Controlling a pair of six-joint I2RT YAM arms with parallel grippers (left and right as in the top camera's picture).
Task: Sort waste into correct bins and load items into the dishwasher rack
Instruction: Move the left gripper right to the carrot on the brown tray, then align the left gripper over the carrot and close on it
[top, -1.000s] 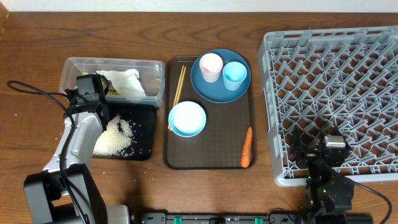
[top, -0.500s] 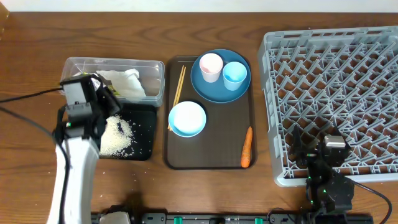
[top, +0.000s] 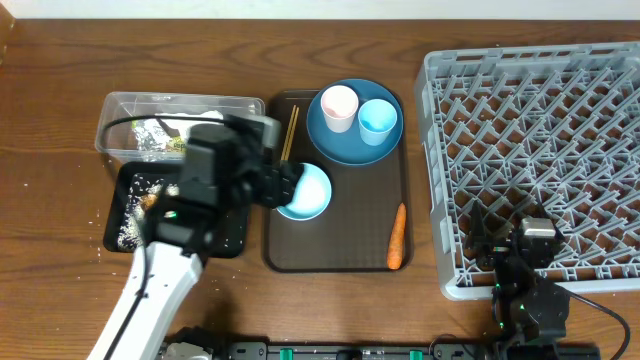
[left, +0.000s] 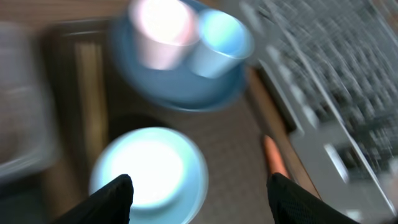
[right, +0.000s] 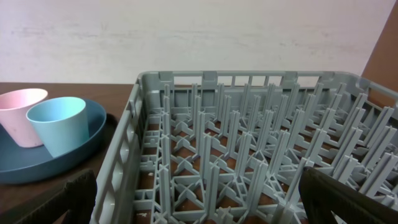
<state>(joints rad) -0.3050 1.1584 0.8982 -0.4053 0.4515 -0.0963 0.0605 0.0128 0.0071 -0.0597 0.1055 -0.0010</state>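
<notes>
One grey dishwasher rack (top: 435, 200) fills the frame's right. The right gripper (right: 211, 202) hovers at its lower edge, fingers apart and empty. At centre, a brown serving tray (top: 340, 248) carries the dark-blue plate (top: 342, 150), light blue bowl (top: 316, 192) and carrot (top: 397, 236). The left gripper (left: 202, 199) hangs over the bowl, fingers spread and empty.

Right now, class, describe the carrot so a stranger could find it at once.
Find the big grey rack, then the brown serving tray to its left. On the tray's edge nearest the rack lies the carrot: the only long, orange thing.
</notes>
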